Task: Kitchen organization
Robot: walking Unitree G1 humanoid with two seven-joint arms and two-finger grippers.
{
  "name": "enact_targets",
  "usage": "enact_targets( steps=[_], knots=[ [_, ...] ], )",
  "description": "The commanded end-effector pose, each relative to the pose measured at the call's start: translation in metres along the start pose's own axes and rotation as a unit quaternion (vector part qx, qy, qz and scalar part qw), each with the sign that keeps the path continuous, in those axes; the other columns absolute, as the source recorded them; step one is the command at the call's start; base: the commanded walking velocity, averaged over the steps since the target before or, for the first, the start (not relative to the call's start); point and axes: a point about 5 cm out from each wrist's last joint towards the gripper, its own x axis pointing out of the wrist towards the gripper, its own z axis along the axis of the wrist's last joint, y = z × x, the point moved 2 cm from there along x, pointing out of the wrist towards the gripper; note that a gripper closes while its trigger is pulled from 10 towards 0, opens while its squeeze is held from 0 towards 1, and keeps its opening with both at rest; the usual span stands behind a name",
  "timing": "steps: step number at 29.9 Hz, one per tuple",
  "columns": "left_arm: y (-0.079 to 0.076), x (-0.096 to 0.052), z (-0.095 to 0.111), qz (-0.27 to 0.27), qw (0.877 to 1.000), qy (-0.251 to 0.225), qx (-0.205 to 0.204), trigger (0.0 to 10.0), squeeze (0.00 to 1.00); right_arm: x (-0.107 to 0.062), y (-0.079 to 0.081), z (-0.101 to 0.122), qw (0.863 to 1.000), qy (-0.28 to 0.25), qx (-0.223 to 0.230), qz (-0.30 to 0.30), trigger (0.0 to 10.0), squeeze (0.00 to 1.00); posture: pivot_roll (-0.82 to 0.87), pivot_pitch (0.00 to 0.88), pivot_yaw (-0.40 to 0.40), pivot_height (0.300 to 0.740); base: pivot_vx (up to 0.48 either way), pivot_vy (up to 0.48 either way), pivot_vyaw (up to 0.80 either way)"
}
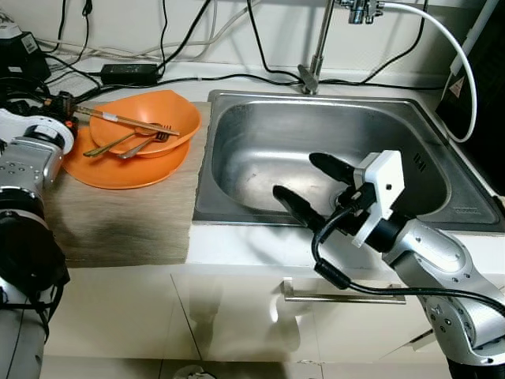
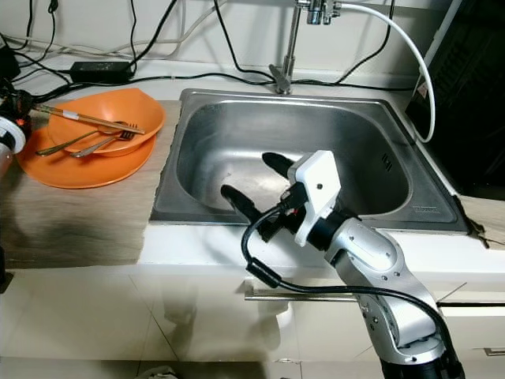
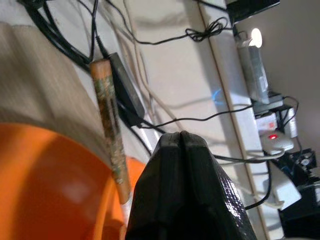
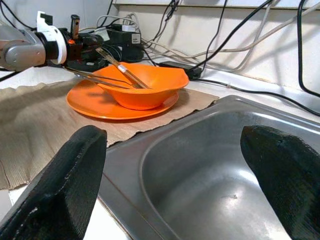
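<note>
Right gripper (image 1: 314, 188) is the closest thing to the head camera, hanging over the front edge of the sink (image 1: 237, 118) with its fingers spread wide and nothing between them. Sink basin itself looks bare and dry, so nothing's been moved in there yet. Over on the mat (image 1: 126, 229) left of the sink sits an orange plate (image 1: 102, 172) with an orange bowl (image 1: 150, 110) stacked on it, near the mat's back edge. Chopsticks (image 1: 126, 121) and a spoon and a fork lie across the bowl. Left gripper (image 3: 182, 200) is pinched closed right by the bowl's rim, beside a chopstick end but not clearly holding it. My guess is basically all the tidying is still ahead; the dishes haven't gone anywhere.
</note>
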Motion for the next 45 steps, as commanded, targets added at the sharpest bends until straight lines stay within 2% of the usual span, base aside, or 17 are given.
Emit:
enact_targets(
  steps=[1, 4, 5, 7, 13, 17, 19, 21, 23, 24, 25, 31, 32, 36, 38, 43, 45],
  knots=[
    [-0.017, 0.004, 0.008, -0.025, 1.0, -0.012, -0.004, 0.0, 0.0, -0.002, 0.001, 0.007, 1.0, -0.009, -0.014, 0.0, 10.0, 0.0, -0.06, 0.0, 0.009, 0.74, 0.0, 0.0, 0.0],
    [-0.03, 0.006, 0.013, -0.051, 0.998, -0.02, -0.017, 0.0, 0.0, -0.001, 0.0, 0.009, 1.0, -0.013, -0.014, -0.002, 10.0, 0.0, -0.06, 0.0, 0.005, 0.74, 0.0, 0.0, 0.0],
    [-0.042, 0.008, 0.016, -0.072, 0.997, -0.02, -0.023, 0.0, 0.0, -0.001, -0.002, 0.011, 1.0, -0.017, -0.014, -0.004, 10.0, 0.0, -0.06, 0.0, -0.002, 0.74, 0.0, 0.0, 0.0],
    [-0.045, 0.009, 0.016, -0.077, 0.997, -0.02, -0.024, 0.0, 0.0, -0.001, -0.003, 0.012, 1.0, -0.018, -0.014, -0.005, 10.0, 0.0, -0.06, 0.0, -0.002, 0.74, 0.0, 0.0, 0.0],
    [-0.084, 0.012, 0.022, -0.15, 0.988, -0.016, -0.039, 0.0, 0.0, 0.002, -0.01, 0.027, 0.998, -0.05, -0.017, -0.029, 10.0, 0.0, -0.06, 0.0, 0.008, 0.74, 0.0, 0.0, 0.0],
    [-0.095, 0.012, 0.025, -0.167, 0.985, -0.013, -0.049, 0.0, 0.0, 0.002, -0.012, 0.03, 0.997, -0.06, -0.011, -0.039, 10.0, 0.0, -0.05, 0.0, 0.013, 0.74, 0.0, 0.0, 0.0],
    [-0.099, 0.012, 0.018, -0.175, 0.985, 0.008, 0.012, 0.0, 0.0, 0.002, -0.012, 0.029, 0.997, -0.06, -0.009, -0.043, 10.0, 0.0, -0.05, 0.0, 0.011, 0.74, 0.0, 0.0, 0.0],
    [-0.095, 0.013, 0.015, -0.165, 0.986, 0.014, 0.034, 0.0, 0.0, 0.003, -0.013, 0.028, 0.997, -0.058, -0.008, -0.044, 10.0, 0.0, -0.05, 0.0, 0.011, 0.74, 0.0, 0.0, 0.0],
    [-0.075, 0.013, 0.016, -0.11, 0.985, -0.004, 0.135, 0.0, 0.0, 0.005, -0.012, 0.026, 0.997, -0.054, -0.011, -0.052, 10.0, 0.0, -0.04, 0.0, 0.017, 0.74, 0.0, 0.0, 0.0],
    [-0.075, 0.013, 0.016, -0.11, 0.985, -0.004, 0.135, 0.0, 0.0, 0.005, -0.012, 0.026, 0.997, -0.054, -0.011, -0.052, 10.0, 0.0, -0.04, 0.0, 0.017, 0.74, 0.0, 0.0, 0.0],
    [-0.063, 0.01, 0.023, -0.079, 0.98, -0.018, 0.182, 10.0, 0.0, 0.006, -0.01, 0.024, 0.997, -0.054, -0.008, -0.06, 10.0, 0.0, -0.05, 0.0, 0.031, 0.74, 0.0, 0.0, 0.0],
    [-0.048, 0.004, 0.038, -0.049, 0.99, -0.022, 0.129, 10.0, 0.0, 0.006, -0.006, 0.02, 0.996, -0.055, 0.005, -0.07, 10.0, 0.0, -0.04, 0.0, 0.043, 0.74, 0.0, 0.0, 0.0],
    [-0.038, 0.002, 0.042, -0.019, 0.992, -0.028, 0.118, 10.0, 1.0, 0.005, -0.007, 0.019, 0.996, -0.055, 0.006, -0.073, 10.0, 0.0, -0.04, 0.0, 0.04, 0.74, 0.0, 0.0, 0.0],
    [-0.027, -0.003, 0.051, -0.004, 0.994, -0.047, 0.095, 10.0, 1.0, 0.003, -0.009, 0.017, 0.996, -0.05, 0.008, -0.074, 10.0, 0.0, -0.04, 0.0, 0.016, 0.74, 0.0, 0.0, 0.0],
    [-0.03, -0.007, 0.059, -0.044, 0.996, -0.06, 0.042, 10.0, 1.0, 0.001, -0.012, 0.016, 0.997, -0.04, 0.003, -0.065, 10.0, 0.0, -0.04, 0.0, -0.008, 0.74, 0.0, 0.0, 0.0],
    [-0.026, -0.013, 0.053, -0.072, 0.996, -0.009, -0.049, 10.0, 1.0, 0.004, -0.018, 0.019, 0.998, -0.037, -0.004, -0.058, 10.0, 0.0, -0.04, 0.0, -0.028, 0.74, 0.0, 0.0, 0.0],
    [-0.024, -0.018, 0.062, -0.09, 0.991, -0.029, -0.09, 10.0, 1.0, 0.005, -0.017, 0.02, 0.998, -0.037, -0.005, -0.053, 10.0, 0.0, -0.04, 0.0, -0.035, 0.74, 0.0, 0.0, 0.0]
  ],
)
